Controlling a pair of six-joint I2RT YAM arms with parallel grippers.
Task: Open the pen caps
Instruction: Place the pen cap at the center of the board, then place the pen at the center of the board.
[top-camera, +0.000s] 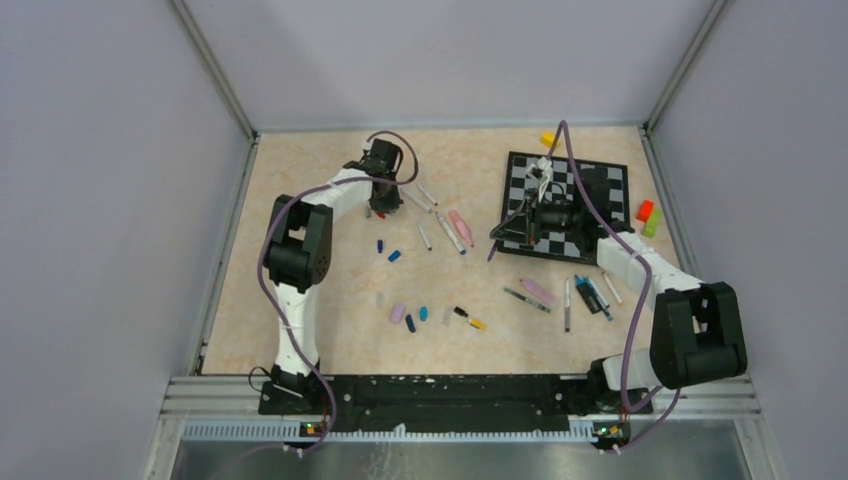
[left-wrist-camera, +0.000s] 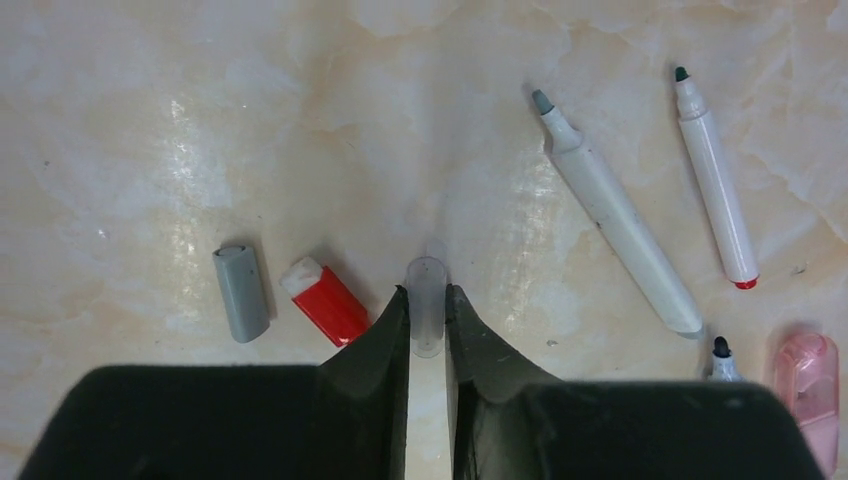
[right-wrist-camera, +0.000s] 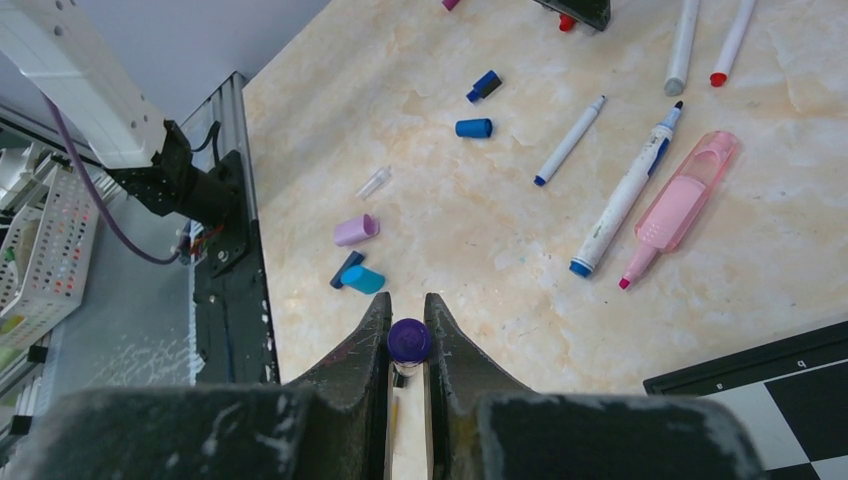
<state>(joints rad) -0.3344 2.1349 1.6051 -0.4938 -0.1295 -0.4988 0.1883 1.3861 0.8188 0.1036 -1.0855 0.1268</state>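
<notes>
- The left gripper (left-wrist-camera: 427, 292) has its fingers (left-wrist-camera: 390, 335) narrowly parted on either side of a clear cap (left-wrist-camera: 426, 272). The cap lies on the table (left-wrist-camera: 150, 120). Whether the fingers press on it or stand just clear of it cannot be told.
- Just left of those fingers lies a red cap (left-wrist-camera: 325, 300), with a grey cap (left-wrist-camera: 242, 293) beside it.
- To the right lie two uncapped white markers (left-wrist-camera: 620, 220), and a pink highlighter (left-wrist-camera: 805, 385) sits at the lower right edge of the left wrist view.
- The right gripper (right-wrist-camera: 406, 300) is clamped tight on a pen with a round purple end (right-wrist-camera: 409, 342), seen end-on between the fingertips.
- Ahead of it, loose on the table, are a lilac cap (right-wrist-camera: 356, 230) and a light-blue cap (right-wrist-camera: 362, 279) touching a navy cap (right-wrist-camera: 346, 268). A blue cap (right-wrist-camera: 473, 128) lies farther off.
- A corner of the checkered mat (right-wrist-camera: 760, 400) shows at the right of the right wrist view.
</notes>
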